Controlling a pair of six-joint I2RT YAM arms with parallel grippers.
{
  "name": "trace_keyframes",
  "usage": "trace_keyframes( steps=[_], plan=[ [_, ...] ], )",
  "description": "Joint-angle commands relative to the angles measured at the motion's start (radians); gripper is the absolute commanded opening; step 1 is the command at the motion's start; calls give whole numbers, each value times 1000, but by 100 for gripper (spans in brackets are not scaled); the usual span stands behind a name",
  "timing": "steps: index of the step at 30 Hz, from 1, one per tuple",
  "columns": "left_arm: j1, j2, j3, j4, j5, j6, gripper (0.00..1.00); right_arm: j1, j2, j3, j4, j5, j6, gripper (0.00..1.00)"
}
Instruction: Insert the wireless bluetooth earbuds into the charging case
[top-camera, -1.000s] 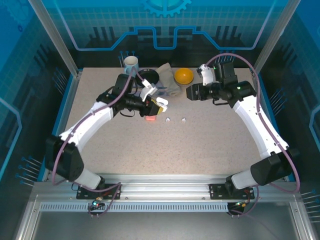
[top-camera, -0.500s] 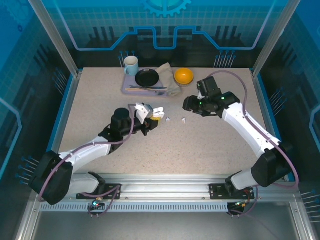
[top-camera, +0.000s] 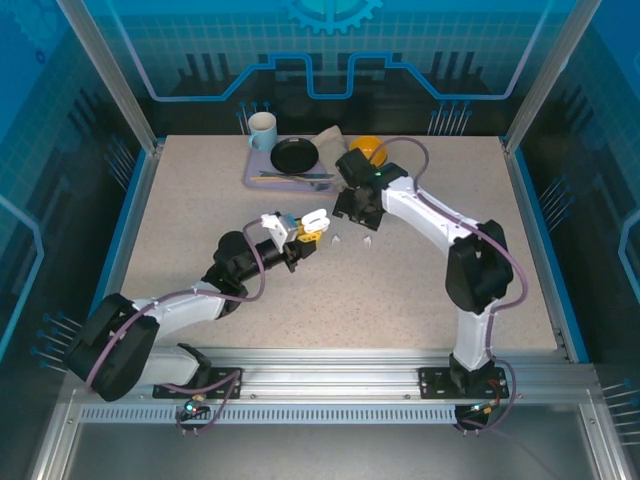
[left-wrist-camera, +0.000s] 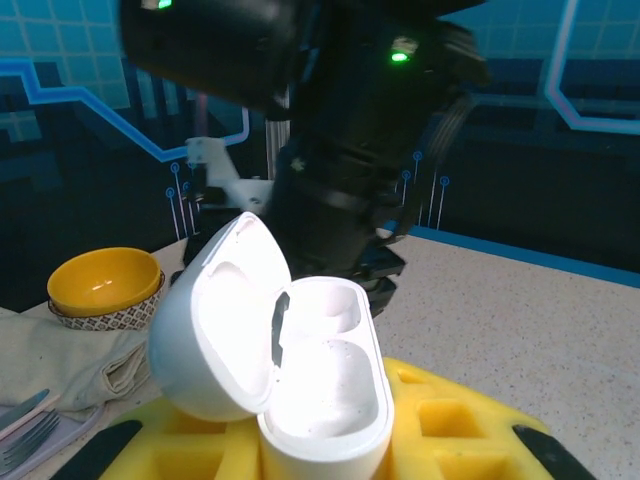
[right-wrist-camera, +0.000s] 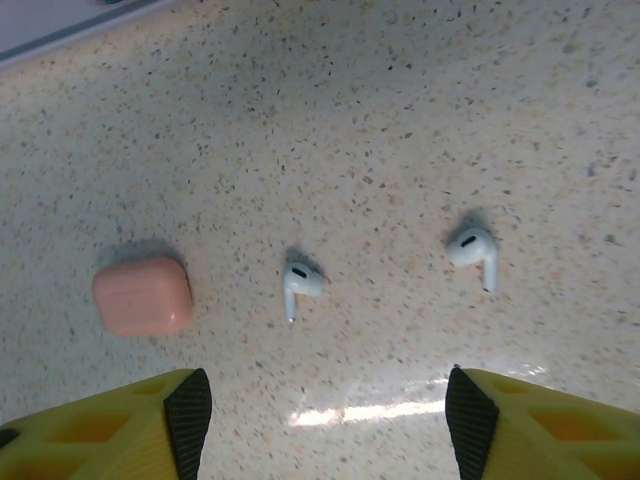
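My left gripper is shut on the white charging case, whose lid stands open. In the left wrist view the charging case sits between the yellow fingers with both wells empty and the lid tipped left. Two white earbuds lie on the table, apart from each other. My right gripper hangs open just above them with nothing between its jaws. From above, the right gripper points down beside the earbuds, close to the held case.
A shut pink case lies left of the earbuds. At the back stands a tray with a mug, a black plate and cutlery, beside a cloth and a yellow bowl. The right arm looms close behind the held case.
The right arm has swung left and down from the back right to hover over the earbuds, its jaws wider. The left arm turned its gripper nearly in place, still holding the case.
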Motion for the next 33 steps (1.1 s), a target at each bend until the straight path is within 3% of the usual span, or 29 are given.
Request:
trace_keyframes(
  steps=[1,9,20,33],
  plan=[
    [32,27,-17,133,35,20,0,11,67,81,-63,17,71,66],
    [134,35,-19,156,50,-8,0,35,206,190,-161,70,183,64],
    [149,21,-19,142,49,-17,0,76,310,206,-165,42,409,62],
    [157,13,-23,138,57,-27,0,88,378,262,-170,63,458,59]
  ],
)
